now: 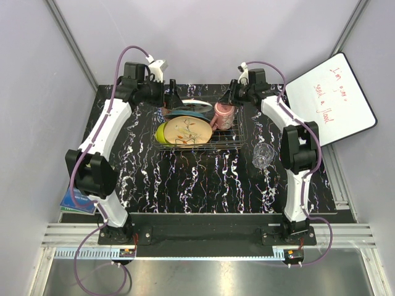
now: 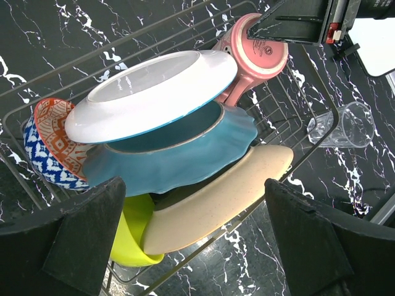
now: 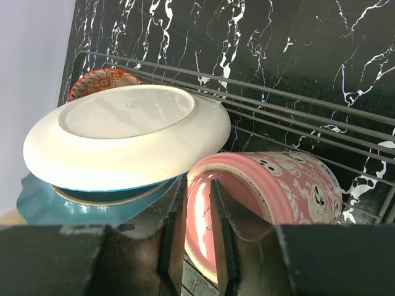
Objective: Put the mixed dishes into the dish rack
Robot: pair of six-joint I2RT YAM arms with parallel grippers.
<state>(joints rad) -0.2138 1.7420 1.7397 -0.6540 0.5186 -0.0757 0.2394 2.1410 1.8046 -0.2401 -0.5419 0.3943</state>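
My left claw (image 2: 194,185) hangs wide open above the dish rack (image 1: 237,139), holding nothing. My right claw (image 3: 196,185) is drawn narrow at the upturned base of the pink mug (image 3: 290,185). The mug stands upside down, tilted, at the right end of the rack, leaning against the plates.

In the rack I see the white plate (image 2: 148,92) on top, underside up and tilted. The teal plate (image 2: 179,157) is beneath it and the peach floral plate (image 1: 188,129) is lower still. The lime-yellow bowl (image 2: 133,237) and the red patterned bowl (image 2: 52,142) sit at the left end. The clear glass (image 1: 263,155) lies on the bench (image 1: 203,185), just beside the rack's right front corner.
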